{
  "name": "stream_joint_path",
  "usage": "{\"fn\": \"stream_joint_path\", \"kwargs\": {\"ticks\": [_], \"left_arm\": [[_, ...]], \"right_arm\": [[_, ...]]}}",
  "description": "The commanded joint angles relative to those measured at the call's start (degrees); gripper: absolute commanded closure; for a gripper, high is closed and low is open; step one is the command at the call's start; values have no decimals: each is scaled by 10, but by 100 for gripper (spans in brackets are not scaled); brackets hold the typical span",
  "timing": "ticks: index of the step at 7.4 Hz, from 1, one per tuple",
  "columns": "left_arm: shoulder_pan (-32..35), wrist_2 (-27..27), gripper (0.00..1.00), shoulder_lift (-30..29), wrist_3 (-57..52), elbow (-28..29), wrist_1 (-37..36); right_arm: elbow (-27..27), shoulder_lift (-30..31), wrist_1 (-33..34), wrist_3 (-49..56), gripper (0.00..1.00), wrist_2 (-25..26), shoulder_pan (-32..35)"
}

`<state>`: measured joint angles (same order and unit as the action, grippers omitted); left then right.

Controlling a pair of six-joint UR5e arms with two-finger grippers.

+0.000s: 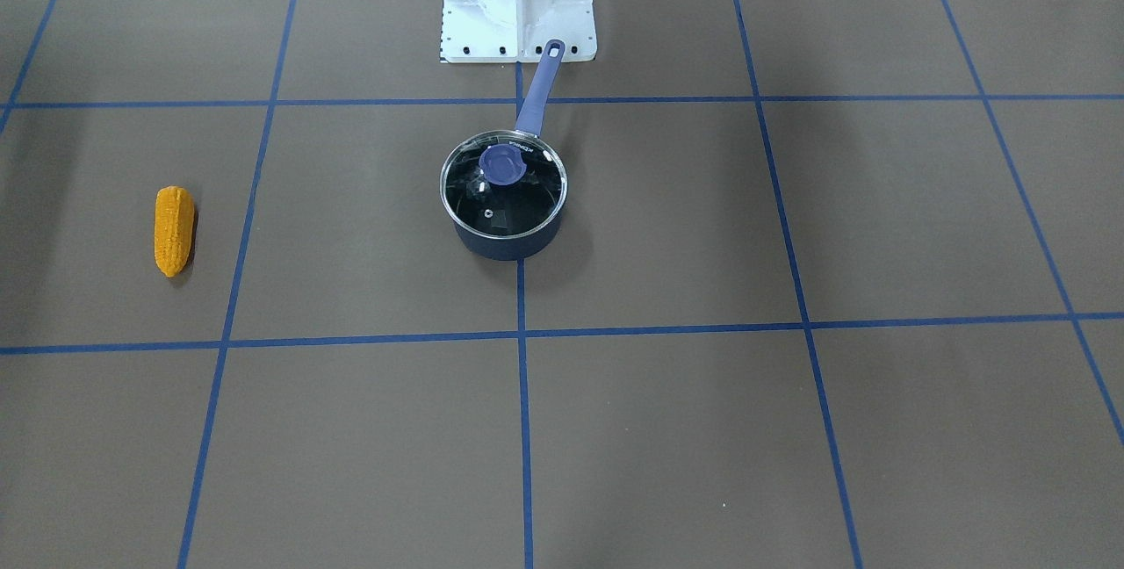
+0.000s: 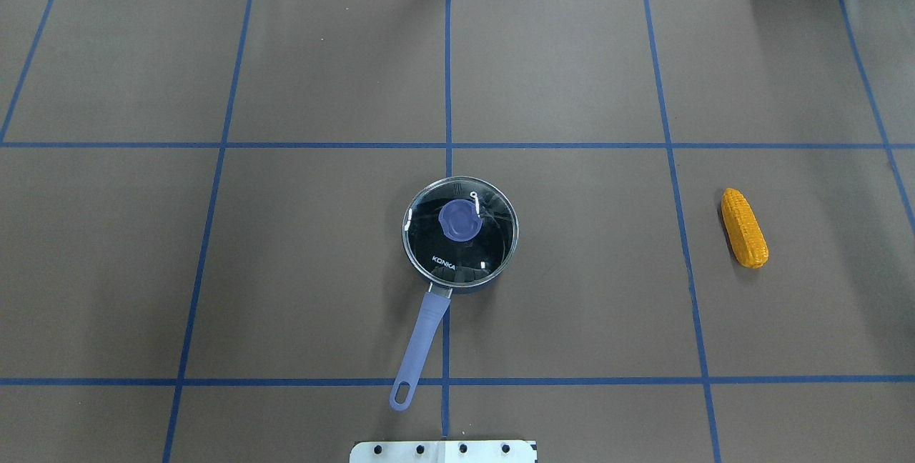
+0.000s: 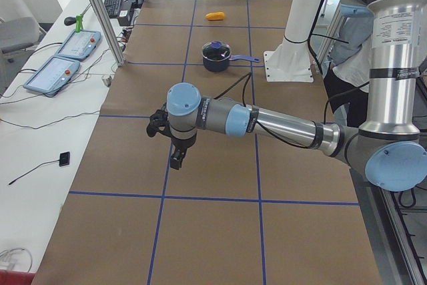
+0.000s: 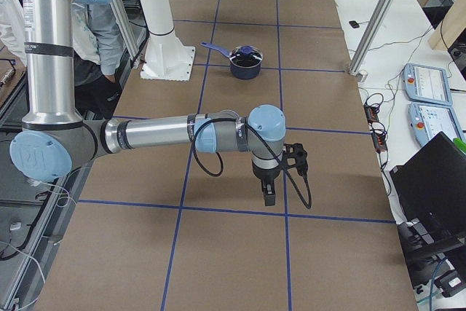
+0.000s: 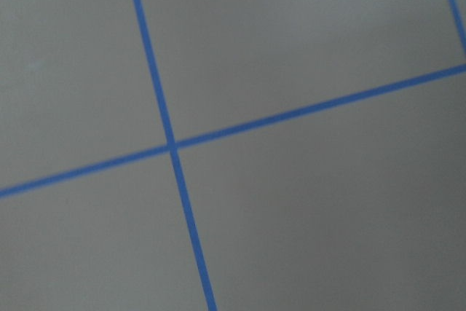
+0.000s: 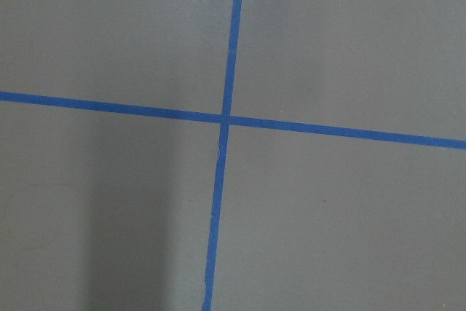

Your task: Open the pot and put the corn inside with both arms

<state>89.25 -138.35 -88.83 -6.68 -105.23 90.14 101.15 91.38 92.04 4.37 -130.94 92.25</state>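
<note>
Arms nearest in my side views — left arm and right arm reach out over the tabletop, and I cannot tell how their jaws stand. Farther on, the pot sits centred, lid on; the corn lies well apart, toward the robot's right.

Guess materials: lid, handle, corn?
Lid: glossy clear glass, seemingly; highlights on it, dark inside shows through, bright metal-looking rim. Handle: matte lavender, no glare; plastic or silicone coating, can't tell which. Corn: uniformly orange-yellow, bumpy; likely moulded plastic or rubber.
</note>
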Motion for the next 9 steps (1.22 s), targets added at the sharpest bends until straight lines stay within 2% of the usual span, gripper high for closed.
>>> {"fn": "stream_joint_path", "kwargs": {"ticks": [1,2,3,4,5,7,9], "left_arm": [[0,-3,1,-15,-2,6,31],[0,-4,1,-27,-1,-6,41],[-1,-3,1,-29,42,-26,62],[-22,-4,1,-57,100,-28,88],[-60,3,1,-65,200,-50,93],[-174,88,1,-86,403,-96,88],[-289,112,1,-154,566,-95,66]], "right_arm": [[-7,4,-79,-1,0,1,0],[-28,4,-138,-4,0,1,0],[-33,-3,-148,-37,0,-1,-3],[-26,-10,-149,-88,0,-2,-16],[-22,-21,-148,-129,0,0,-40],[-10,-28,-149,-200,0,5,-83],[-10,-27,-149,-202,0,10,-89]]}}
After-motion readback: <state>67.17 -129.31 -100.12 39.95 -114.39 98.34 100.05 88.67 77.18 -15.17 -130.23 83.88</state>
